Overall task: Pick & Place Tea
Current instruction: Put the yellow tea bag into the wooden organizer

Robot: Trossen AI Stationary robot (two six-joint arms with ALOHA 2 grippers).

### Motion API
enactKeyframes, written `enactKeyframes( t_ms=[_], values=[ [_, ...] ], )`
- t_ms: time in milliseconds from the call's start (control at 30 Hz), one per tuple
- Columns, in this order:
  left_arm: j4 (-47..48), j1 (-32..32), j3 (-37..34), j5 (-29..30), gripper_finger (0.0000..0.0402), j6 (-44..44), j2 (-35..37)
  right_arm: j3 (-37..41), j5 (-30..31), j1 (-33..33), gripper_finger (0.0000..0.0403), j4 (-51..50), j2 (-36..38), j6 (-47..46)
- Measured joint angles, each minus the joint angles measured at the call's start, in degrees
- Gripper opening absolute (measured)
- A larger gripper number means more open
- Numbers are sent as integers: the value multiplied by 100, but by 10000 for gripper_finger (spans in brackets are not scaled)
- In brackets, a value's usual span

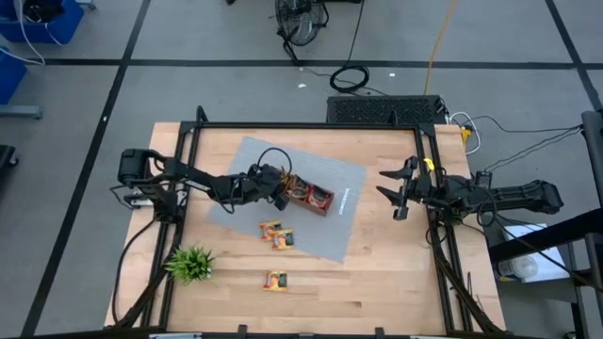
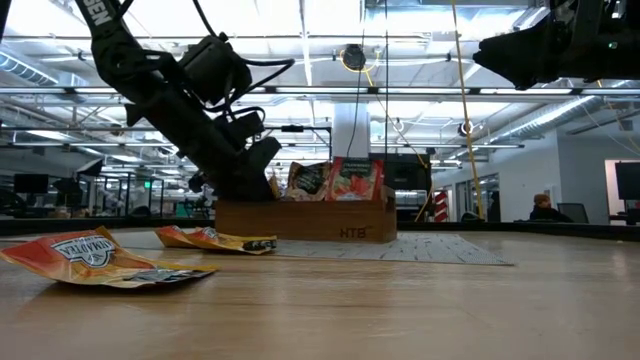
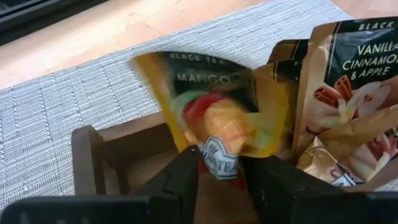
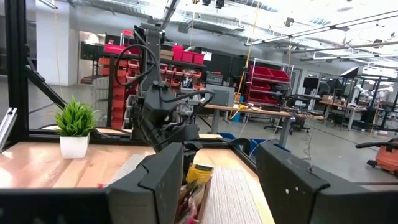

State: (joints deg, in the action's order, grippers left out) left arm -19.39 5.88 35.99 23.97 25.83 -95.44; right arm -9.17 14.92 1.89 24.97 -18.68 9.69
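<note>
- I count three loose tea sachets (image 1: 277, 235) on the table (image 1: 396, 273), two on the grey mat (image 1: 349, 202), one on bare wood.
- My left claw (image 3: 219, 177) opens, letting go of a yellow mango sachet (image 3: 214, 112) over the wooden tray's (image 1: 316, 200) end compartment; only the left wrist view shows its label.
- My right claw (image 1: 394, 196) hovers spread wide at the table's right edge.

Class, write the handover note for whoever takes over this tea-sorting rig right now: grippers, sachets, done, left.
Left gripper: opening, letting go of a mango sachet, at the wooden tray on the grey mat.
Right gripper: open, empty, waiting in the air at the table's right edge.
Done: several sachets stand in the tray.
Left: move away from the mango sachet just released; two loose sachets on the mat, one loose sachet on bare wood near the plant.
</note>
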Motion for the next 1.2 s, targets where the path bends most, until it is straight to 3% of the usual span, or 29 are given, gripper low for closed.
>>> enactKeyframes(
  t_ms=[400,800,900,1033,1100,1200],
  values=[
    [-28,-36,8,-37,174,-180,365,0,-2,0,185,2,0,0],
    [499,-38,-7,-80,158,-522,969,0,-2,0,185,2,0,0],
    [888,-34,-1,-947,157,-1032,1021,0,-2,0,185,0,0,0],
    [1668,-233,153,-3025,158,-1777,1221,0,-4,0,185,2,0,0],
    [2377,-470,313,-3335,168,-1762,1268,0,-2,0,185,-2,2,0],
    [3589,-856,790,-2969,198,-1863,1243,0,-2,0,185,-4,-2,0]
  ],
)
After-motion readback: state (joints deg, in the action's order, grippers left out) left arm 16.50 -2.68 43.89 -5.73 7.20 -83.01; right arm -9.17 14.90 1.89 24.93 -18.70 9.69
